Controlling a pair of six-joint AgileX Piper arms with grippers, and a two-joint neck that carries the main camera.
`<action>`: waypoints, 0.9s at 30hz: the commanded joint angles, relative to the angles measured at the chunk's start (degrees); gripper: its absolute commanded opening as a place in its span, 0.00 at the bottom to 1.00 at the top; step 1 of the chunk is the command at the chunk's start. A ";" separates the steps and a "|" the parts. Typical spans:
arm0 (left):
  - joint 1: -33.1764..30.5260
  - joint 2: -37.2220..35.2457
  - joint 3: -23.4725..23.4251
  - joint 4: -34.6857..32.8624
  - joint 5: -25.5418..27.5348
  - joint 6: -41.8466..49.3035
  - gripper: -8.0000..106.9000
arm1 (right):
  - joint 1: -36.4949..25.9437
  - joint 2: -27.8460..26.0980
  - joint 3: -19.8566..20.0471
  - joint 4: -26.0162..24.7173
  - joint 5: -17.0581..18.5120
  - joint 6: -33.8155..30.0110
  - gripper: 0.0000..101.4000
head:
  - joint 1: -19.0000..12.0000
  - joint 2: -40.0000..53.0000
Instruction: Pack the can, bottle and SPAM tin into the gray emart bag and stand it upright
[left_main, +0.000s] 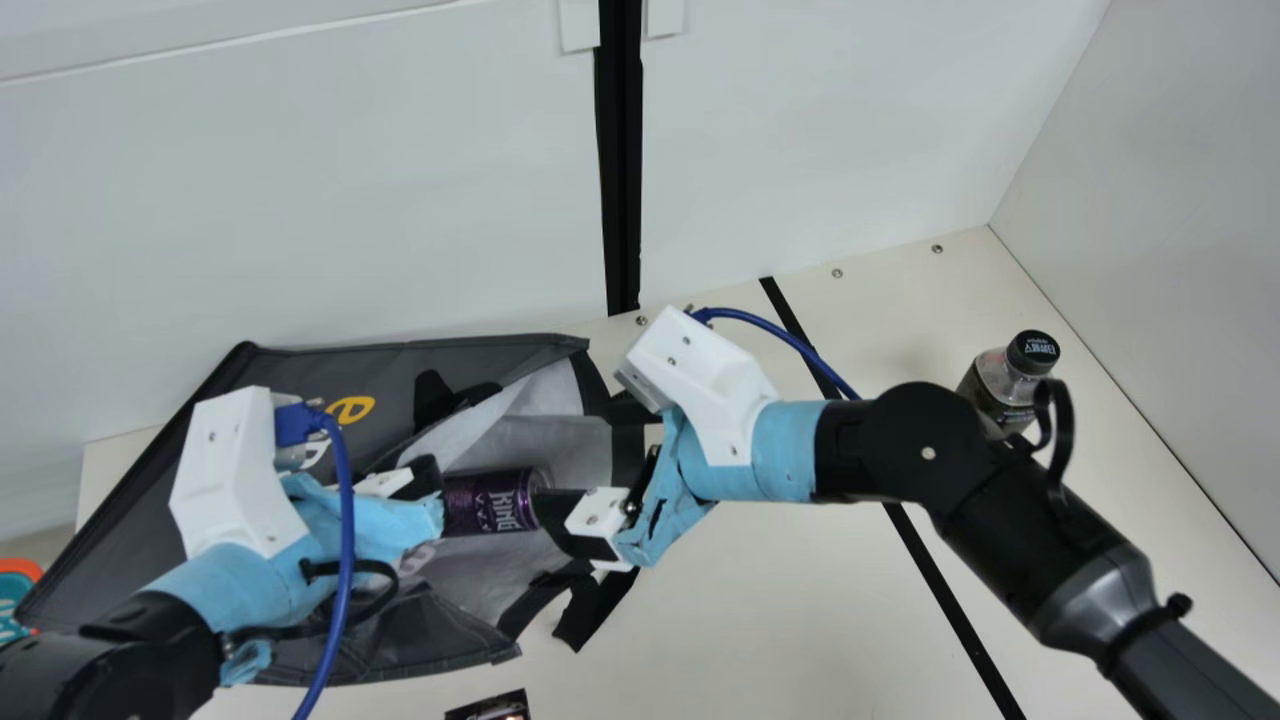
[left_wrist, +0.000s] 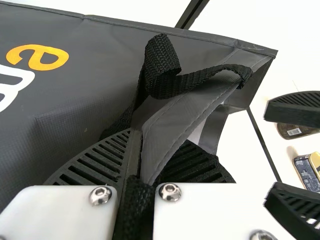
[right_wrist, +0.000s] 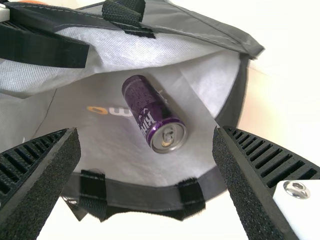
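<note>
Your left end effector is clenched on the gray emart bag, pinching the hem of its mouth with black strap between the fingers. The bag lies on its side on the bench, mouth toward the bench's right edge, near the far edge. Your right end effector is released, its two fingers well apart at that mouth. The can lies on its side inside the bag, its top facing out; the right fingers aren't touching it. You've got the bottle upright near the bench's right edge, and the SPAM tin near it. A dark printed item lies just off the bag's near side.
</note>
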 joint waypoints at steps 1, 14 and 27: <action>0.00 0.00 0.00 0.00 0.00 0.00 0.00 | -0.42 -1.06 0.21 -0.66 0.15 0.68 0.94 | -1.30 -0.14; 0.00 0.00 0.00 0.00 0.00 0.00 0.00 | -3.72 -6.88 1.44 -5.13 1.59 4.95 0.94 | -1.30 -0.14; 0.00 0.00 0.00 0.00 0.00 0.00 0.00 | -6.92 -11.63 2.44 -11.09 2.59 9.35 0.94 | -1.30 -0.14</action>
